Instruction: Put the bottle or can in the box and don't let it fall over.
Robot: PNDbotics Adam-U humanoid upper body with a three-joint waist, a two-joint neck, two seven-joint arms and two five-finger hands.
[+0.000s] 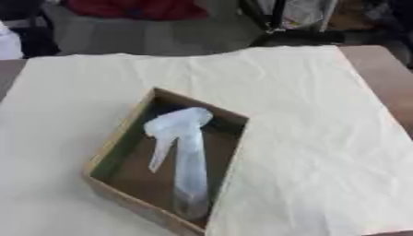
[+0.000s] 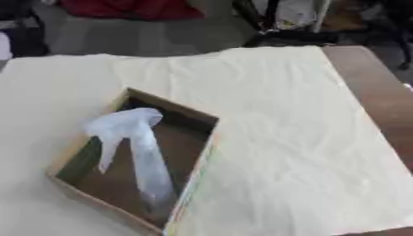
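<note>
No robot hand is seen in either view, so its state cannot be told. A pale, translucent spray bottle (image 1: 184, 156) is seen standing upright inside an open cardboard box (image 1: 113, 143), its trigger head at the top, its base near the box's lower corner. No label or writing can be read on it. The box is set left of centre on a cream cloth (image 1: 322, 138) spread over the brown bench (image 1: 387, 73).

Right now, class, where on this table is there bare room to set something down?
The cream cloth lies bare right of the cardboard box and beyond its far wall, toward the table's far edge. The box itself is not empty: the clear spray bottle stands inside it.
</note>
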